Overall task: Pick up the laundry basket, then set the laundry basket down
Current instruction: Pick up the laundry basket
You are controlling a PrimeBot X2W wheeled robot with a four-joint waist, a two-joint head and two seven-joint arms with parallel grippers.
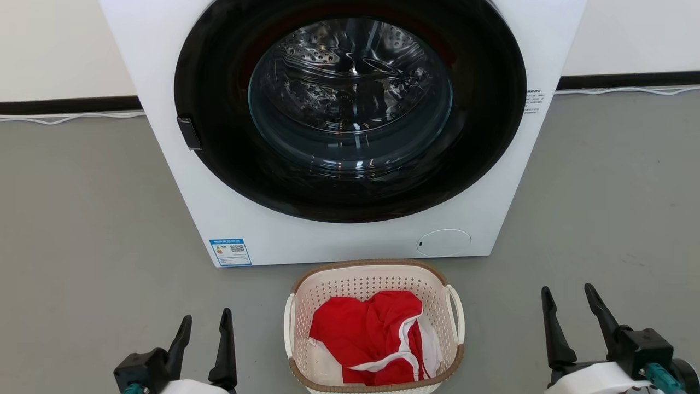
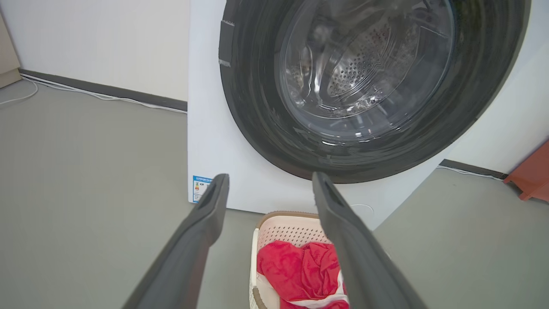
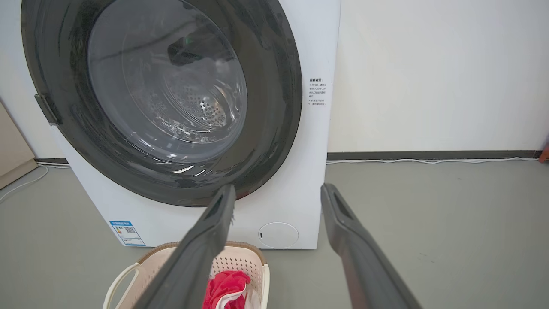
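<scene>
Now left gripper (image 1: 206,314) and right gripper (image 1: 566,288) spread wide, empty, flanking laundry basket (image 1: 355,284).

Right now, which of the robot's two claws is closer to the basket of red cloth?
The left gripper, lower left in the head view: less floor lies between it and the laundry basket than for the right gripper.

Cream perforated laundry basket (image 1: 355,285) with brown rim holds red, seemingly white-trimmed cloth (image 1: 358,328).
</scene>
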